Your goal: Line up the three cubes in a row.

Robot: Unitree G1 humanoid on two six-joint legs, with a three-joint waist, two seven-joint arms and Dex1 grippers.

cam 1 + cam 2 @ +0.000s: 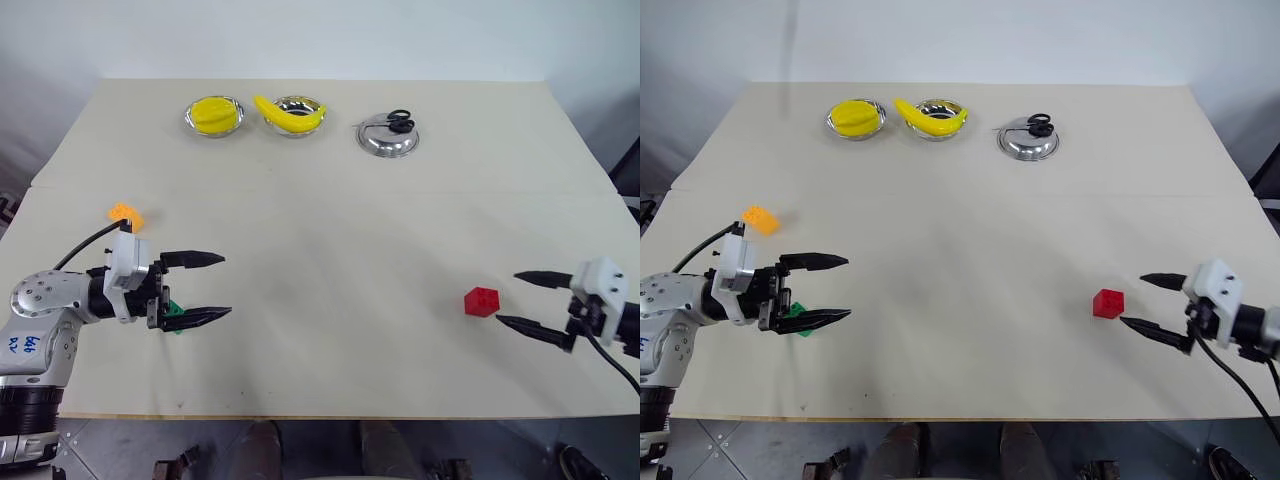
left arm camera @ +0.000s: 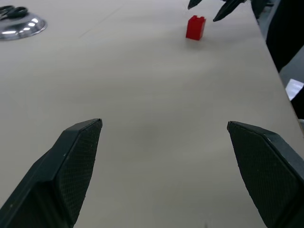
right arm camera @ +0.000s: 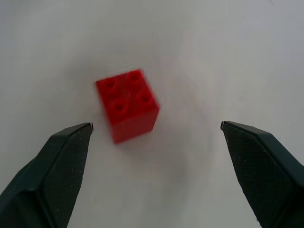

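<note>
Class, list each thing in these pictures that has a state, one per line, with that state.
Left gripper: open, empty, above the table.
Right gripper: open, empty, beside the red cube.
Red cube: upright, studs up, free on the table.
Green cube: partly hidden under the left gripper.
Orange cube: free on the table.
Scissors: shut, on an upturned bowl.

The table [image 1: 330, 330] holds three bowls [image 1: 387, 139] and three cubes [image 1: 481, 301].
</note>
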